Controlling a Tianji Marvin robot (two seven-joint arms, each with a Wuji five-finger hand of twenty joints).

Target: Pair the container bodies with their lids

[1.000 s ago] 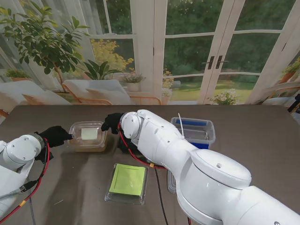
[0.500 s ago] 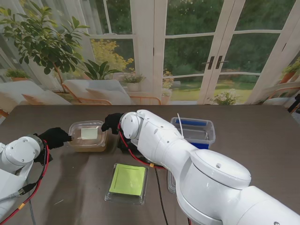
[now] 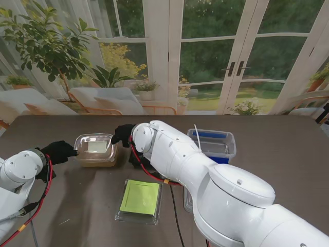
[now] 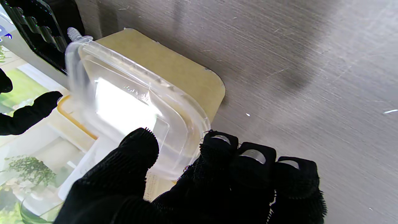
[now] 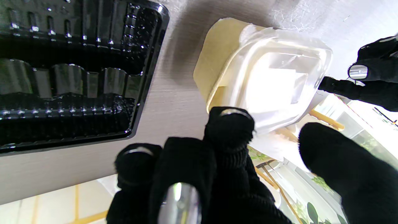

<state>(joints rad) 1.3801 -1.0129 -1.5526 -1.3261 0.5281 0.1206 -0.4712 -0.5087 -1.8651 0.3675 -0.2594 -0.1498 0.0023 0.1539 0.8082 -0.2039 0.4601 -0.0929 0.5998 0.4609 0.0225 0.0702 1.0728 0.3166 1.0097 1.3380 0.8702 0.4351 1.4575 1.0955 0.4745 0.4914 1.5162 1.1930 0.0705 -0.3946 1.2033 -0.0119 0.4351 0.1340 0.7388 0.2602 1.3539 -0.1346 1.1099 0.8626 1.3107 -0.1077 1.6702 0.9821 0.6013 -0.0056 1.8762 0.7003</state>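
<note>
A clear lid [image 3: 95,146] lies over the beige container body [image 3: 97,157] on the table, left of centre. My left hand [image 3: 59,152] sits at its left edge. In the left wrist view the thumb and fingers of this hand [image 4: 199,186] pinch the rim of the lid [image 4: 124,105], which looks blurred and raised off the beige body [image 4: 174,68]. My right hand [image 3: 123,135] is at the lid's far right corner. In the right wrist view one fingertip [image 5: 230,124] touches the lid [image 5: 279,84], and the thumb stands apart from it.
A clear container with a green sheet [image 3: 140,199] lies nearer to me, mid-table. A blue-bottomed clear tub [image 3: 213,144] stands to the right. A black ribbed tray [image 5: 68,74] lies beside the beige body, mostly hidden behind my right arm in the stand view.
The lid and my left hand have shifted slightly to the left, and the lid's edge has risen a little. The right arm has hardly moved.
</note>
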